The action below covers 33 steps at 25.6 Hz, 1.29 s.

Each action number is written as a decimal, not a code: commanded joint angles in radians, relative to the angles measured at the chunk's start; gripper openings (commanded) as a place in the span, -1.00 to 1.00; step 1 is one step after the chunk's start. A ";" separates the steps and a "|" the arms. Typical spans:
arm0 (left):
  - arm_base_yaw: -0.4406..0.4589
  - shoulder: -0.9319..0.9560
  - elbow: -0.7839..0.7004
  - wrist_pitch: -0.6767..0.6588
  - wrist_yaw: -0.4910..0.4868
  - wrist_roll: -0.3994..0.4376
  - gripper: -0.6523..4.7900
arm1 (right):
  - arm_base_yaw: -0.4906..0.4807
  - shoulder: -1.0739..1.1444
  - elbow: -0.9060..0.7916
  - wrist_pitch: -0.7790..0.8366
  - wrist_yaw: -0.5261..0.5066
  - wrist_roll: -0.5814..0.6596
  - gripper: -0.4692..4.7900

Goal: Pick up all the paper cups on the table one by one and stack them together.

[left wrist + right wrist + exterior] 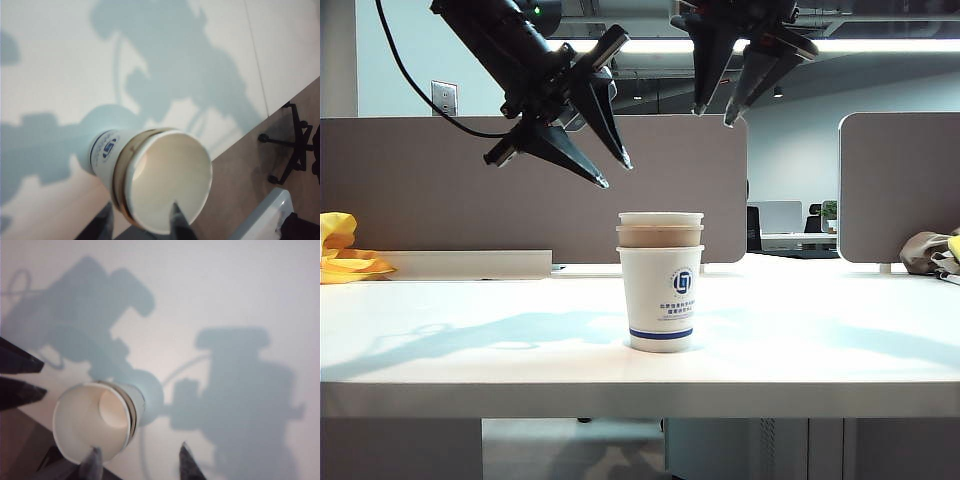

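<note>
The thick white front edge of the wide white worktop (640, 398) runs across the bottom of the exterior view, nearest the camera. Just behind it, at centre frame, stands the stack of three paper cups (660, 280): a white cup with a blue round logo and a blue band near its base at the bottom, a plain brown cup nested in it with only its upper band showing, and a white rim on top. The stack is upright and nothing touches it.

The left gripper (612, 172) hangs in the upper left centre, above and left of the stack, jaws spread apart and empty, tips pointing down to the right. The right gripper (713, 116) hangs at the top right of centre, jaws also released and empty, tips pointing down.

A crumpled yellow cloth (345, 255) lies at the far left edge, and a grey-beige bundle (932, 252) at the far right. Grey-brown partition panels (430, 185) back the worktop, with an office room and ceiling light strips beyond.

The left wrist view looks down into the stack (155, 180), showing the white inside of the top cup and the brown rim around it, plus a chair base (290, 145) on the floor past the edge. The right wrist view shows the stack (97, 425) from the other side, with arm shadows across the surface.
</note>
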 commanded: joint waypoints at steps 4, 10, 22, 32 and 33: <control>0.001 -0.004 0.004 -0.050 -0.001 0.019 -0.41 | 0.004 0.014 0.003 -0.024 -0.112 0.000 -0.51; 0.001 -0.007 0.004 -0.091 -0.002 0.097 -0.57 | 0.008 0.042 0.003 -0.077 -0.113 -0.026 -0.70; 0.055 -0.259 0.004 0.047 -0.117 0.082 -0.78 | 0.007 -0.094 0.003 0.059 -0.057 -0.051 -0.85; 0.064 -0.591 -0.003 0.309 -0.322 0.138 -0.78 | 0.009 -0.332 0.003 0.388 -0.069 -0.053 -0.85; 0.064 -0.609 -0.003 0.324 -0.324 0.146 -0.78 | 0.009 -0.343 0.003 0.412 -0.069 -0.053 -0.85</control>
